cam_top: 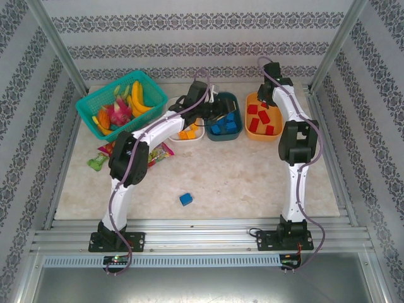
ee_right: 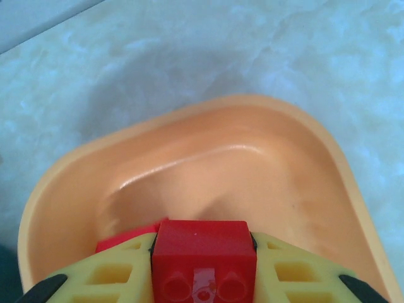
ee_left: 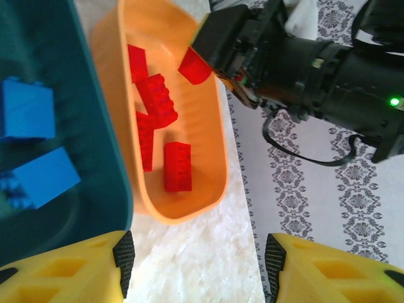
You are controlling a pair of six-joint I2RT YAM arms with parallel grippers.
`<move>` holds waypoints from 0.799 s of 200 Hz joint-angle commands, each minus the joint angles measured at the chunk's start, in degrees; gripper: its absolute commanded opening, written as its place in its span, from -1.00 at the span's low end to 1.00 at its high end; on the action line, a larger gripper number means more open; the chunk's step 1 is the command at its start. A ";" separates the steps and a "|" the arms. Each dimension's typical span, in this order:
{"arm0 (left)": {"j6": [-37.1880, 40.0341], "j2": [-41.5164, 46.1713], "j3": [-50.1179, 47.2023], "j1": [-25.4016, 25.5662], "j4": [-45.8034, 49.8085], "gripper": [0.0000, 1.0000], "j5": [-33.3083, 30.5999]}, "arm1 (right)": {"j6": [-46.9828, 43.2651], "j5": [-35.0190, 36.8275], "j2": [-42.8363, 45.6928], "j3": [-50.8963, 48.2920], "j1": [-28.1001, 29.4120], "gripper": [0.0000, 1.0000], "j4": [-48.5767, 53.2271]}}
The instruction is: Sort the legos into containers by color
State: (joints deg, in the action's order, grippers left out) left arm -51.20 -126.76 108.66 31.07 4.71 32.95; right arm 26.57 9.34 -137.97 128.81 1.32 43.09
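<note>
Holding a red brick (ee_right: 201, 243) over the orange tub (ee_right: 63, 170)
Nearest, one blue brick (cam_top: 186, 199) waits on the table (cam_top: 252, 183). Farther back, the left gripper (ee_left: 197, 252) hangs apart and empty; the right gripper (ee_right: 202, 278), clamped on the red brick, should open next.

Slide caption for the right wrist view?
Right tool shut on a red lego, poised over the orange tub.
</note>
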 commanded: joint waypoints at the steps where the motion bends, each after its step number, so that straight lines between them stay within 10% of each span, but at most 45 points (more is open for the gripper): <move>1: 1.71 -2.63 5.94 0.68 1.81 0.19 1.51 | -0.34 2.42 -4.74 6.62 -0.24 -0.46 1.64; 67: 1.45 -3.05 8.23 0.75 2.98 0.19 1.54 | 1.30 7.51 -11.77 15.73 -0.77 -0.47 5.97; 160: 1.89 2.10 4.50 0.75 3.52 0.19 1.74 | 6.42 2.76 -12.17 19.25 -1.59 0.05 12.02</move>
State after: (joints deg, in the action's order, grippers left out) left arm -50.81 -129.58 114.69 31.18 7.22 33.52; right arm 31.59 13.45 -151.70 147.89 0.10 53.39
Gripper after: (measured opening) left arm 0.596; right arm 0.518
